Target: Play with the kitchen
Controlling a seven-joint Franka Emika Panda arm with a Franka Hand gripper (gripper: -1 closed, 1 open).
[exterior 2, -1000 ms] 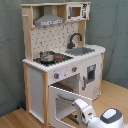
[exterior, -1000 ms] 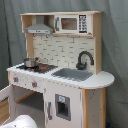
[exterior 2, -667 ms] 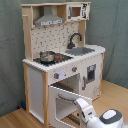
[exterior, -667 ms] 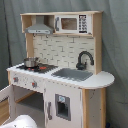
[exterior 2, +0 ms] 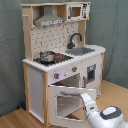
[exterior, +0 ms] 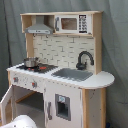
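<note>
The kitchen (exterior: 65, 85) (exterior 2: 36, 82) is a tall white and light-wood toy with a tiled back, a grey range hood (exterior: 39, 29), a black faucet (exterior: 84, 59) (exterior 2: 75, 39), a sink (exterior: 75, 74) and a stove (exterior: 37, 67). Its windowed oven door (exterior 2: 65, 90) (exterior: 4, 102) stands swung open. In the second exterior view my gripper (exterior 2: 84, 95) is at the open door's free edge, on the white arm (exterior 2: 107, 117) coming from the lower right. In the first exterior view only a white part of the arm (exterior: 22, 121) shows at the bottom left.
A small metal pot (exterior: 31, 62) (exterior 2: 47, 56) sits on the stove. A toy microwave (exterior: 70, 23) (exterior 2: 76, 11) is on the top shelf. A shut lower door with a dark window (exterior: 62, 106) (exterior 2: 91, 72) is under the sink. Grey curtain behind, wooden floor (exterior 2: 15, 117) below.
</note>
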